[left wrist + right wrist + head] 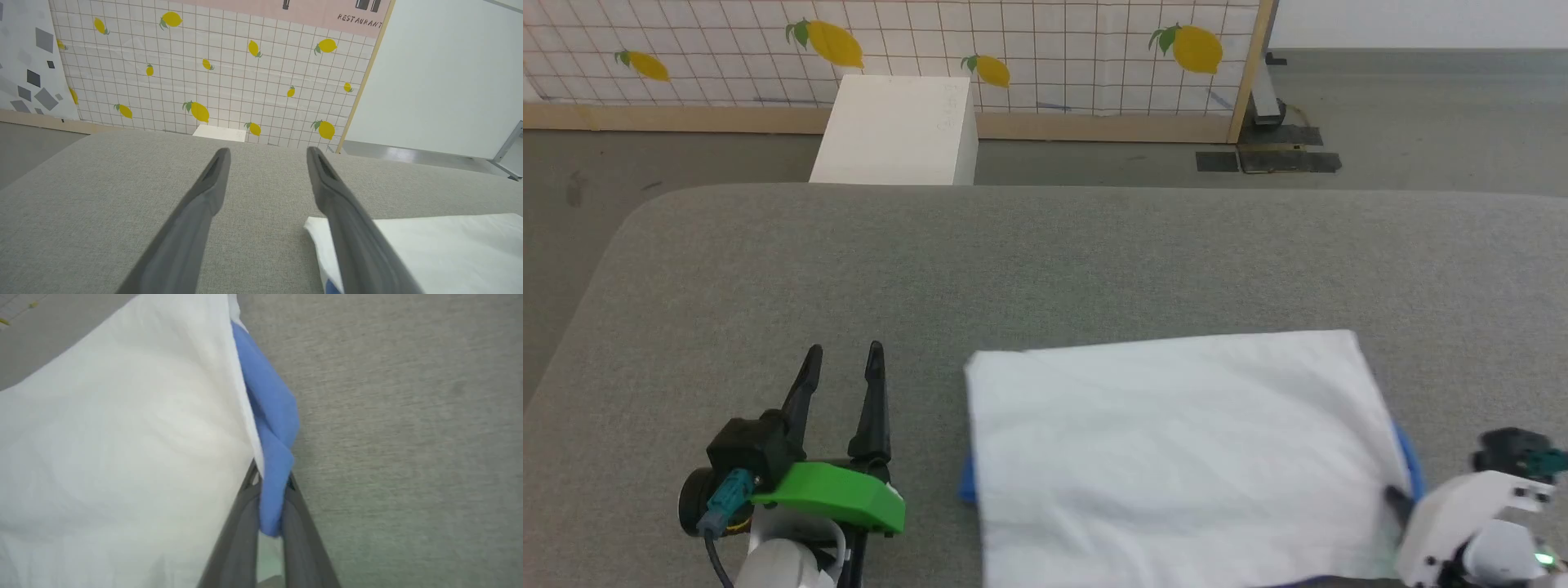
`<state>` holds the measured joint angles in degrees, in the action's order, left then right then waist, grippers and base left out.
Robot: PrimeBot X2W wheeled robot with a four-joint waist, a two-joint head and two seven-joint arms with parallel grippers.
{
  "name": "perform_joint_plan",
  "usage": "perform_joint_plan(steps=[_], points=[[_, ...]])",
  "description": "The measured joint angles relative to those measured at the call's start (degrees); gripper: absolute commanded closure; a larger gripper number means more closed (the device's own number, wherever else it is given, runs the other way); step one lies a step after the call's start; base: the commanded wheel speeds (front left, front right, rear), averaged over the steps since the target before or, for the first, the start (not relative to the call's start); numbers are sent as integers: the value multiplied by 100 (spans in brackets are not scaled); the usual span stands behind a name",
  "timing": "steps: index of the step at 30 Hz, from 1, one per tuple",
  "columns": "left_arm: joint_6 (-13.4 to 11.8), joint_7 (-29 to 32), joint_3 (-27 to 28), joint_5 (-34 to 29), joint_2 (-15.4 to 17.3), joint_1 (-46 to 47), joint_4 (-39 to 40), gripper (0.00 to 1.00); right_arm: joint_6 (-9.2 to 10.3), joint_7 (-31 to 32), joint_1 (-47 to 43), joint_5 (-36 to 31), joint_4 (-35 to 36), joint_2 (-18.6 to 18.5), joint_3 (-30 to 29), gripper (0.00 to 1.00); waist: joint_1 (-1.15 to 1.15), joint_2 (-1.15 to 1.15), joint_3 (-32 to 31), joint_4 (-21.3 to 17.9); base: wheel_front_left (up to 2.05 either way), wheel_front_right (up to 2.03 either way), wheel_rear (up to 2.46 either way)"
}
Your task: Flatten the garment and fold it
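Note:
The garment (1176, 449) lies on the grey surface as a white folded rectangle, with blue sleeve fabric peeking out at its left and right edges. My right gripper (270, 479) is shut on the blue sleeve (271, 416) at the garment's right edge, the fabric pinched between both fingers. In the head view that gripper (1401, 498) sits at the garment's lower right corner, mostly hidden by its pale wrist. My left gripper (843, 359) stands open and empty to the left of the garment (429, 253), fingers pointing away from me.
The grey padded surface (1045, 261) stretches wide to the left and back. Beyond its far edge stand a white box (894, 131) and a lemon-print tiled wall panel (1013, 49). Grey floor lies past the rounded left corner.

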<state>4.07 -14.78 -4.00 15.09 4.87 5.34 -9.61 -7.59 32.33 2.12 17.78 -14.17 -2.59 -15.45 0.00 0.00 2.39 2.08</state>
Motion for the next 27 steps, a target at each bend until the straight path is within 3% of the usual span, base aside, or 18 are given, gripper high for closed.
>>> perform_joint_plan(steps=[2,6,11,18,21,27], points=[[49,0,21,-25,-20,-2,-24,0,1,-18,-100,-535,283,-9,-598,100,0,0,5,-26,0,0,0],[73,0,48,-90,-59,-4,-23,0,1,51,-284,-1013,666,-18,-1196,100,0,0,34,-72,0,0,0],[100,-1,100,-170,-85,-5,-12,0,1,221,-534,-1182,1206,-21,-1254,100,0,0,107,-135,0,0,0],[144,-1,158,-191,-93,-7,-15,0,2,659,-976,-961,2918,-29,-144,100,0,0,159,-176,0,0,0],[172,-1,160,-198,-98,-7,-37,0,2,923,-1041,-1038,3804,-30,924,100,0,0,155,-160,0,0,0],[199,0,140,-199,-114,-5,-80,0,2,1137,-631,-1094,3817,-290,2674,100,0,0,176,-71,0,0,0]])
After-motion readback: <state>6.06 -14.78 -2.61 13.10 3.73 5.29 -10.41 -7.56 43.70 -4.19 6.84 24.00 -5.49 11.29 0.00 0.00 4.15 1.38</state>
